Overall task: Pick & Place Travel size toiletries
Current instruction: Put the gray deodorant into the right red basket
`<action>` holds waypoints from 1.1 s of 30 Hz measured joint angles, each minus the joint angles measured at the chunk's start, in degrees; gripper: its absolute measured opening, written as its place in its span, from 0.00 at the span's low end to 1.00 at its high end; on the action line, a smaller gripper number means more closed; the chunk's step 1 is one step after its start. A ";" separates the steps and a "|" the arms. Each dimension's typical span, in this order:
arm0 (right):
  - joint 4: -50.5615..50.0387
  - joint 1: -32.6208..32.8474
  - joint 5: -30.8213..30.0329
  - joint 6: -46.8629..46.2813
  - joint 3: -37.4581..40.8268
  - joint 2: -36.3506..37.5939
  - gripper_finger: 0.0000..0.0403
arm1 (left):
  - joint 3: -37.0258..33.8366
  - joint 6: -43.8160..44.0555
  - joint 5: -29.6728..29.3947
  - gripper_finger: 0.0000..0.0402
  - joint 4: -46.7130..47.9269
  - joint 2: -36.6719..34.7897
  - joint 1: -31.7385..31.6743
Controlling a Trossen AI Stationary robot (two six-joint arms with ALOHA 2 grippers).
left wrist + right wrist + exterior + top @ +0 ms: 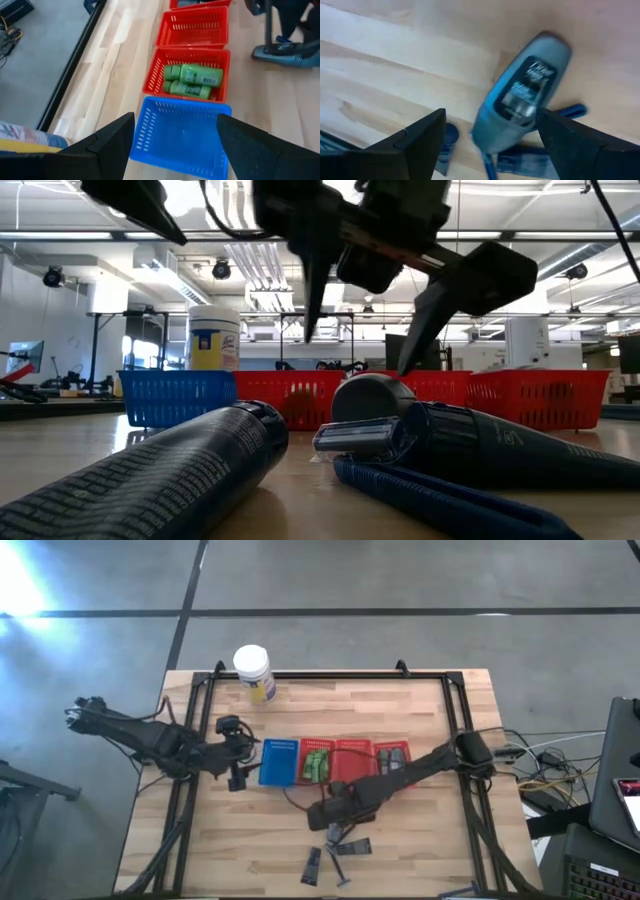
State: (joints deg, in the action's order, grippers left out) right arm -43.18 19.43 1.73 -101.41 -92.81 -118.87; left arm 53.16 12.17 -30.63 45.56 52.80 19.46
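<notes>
Directly beneath the right gripper [490, 137], whose fingers stand spread and hold nothing, lies a grey-blue tube [520, 102] flat on the table [420, 720] — its long axis runs from about 1 o'clock to 7 o'clock in the right wrist view, between the fingers. In the high view this gripper [331, 824] hovers at 6 o'clock from the baskets [352, 762], over the loose toiletries [335, 852]; the right arm is plainly nearer. The left gripper [172, 145], also spread and empty, waits at the blue basket [182, 135] — green bottles [192, 80] fill the red one beside it.
</notes>
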 joint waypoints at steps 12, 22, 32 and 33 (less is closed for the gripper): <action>-10.95 1.32 -0.56 -7.12 -8.42 -5.19 0.85 | -4.80 0.87 -0.09 0.71 -1.37 -8.72 -0.02; -8.35 1.30 -0.79 -9.09 -7.88 -6.72 0.86 | -4.80 -0.04 -0.57 0.71 -1.51 -8.97 -0.02; -8.25 1.30 -0.02 -3.90 -7.86 -9.41 0.74 | -4.80 -1.12 -2.40 0.71 -2.10 -8.80 -0.07; -8.28 1.30 0.08 -3.17 -7.86 -9.68 0.72 | -4.80 -1.12 -2.41 0.71 -2.12 -8.79 -0.07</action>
State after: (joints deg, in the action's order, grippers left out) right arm -51.45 20.73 1.81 -104.58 -100.66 -128.54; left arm 48.36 11.05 -33.05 43.44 44.01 19.40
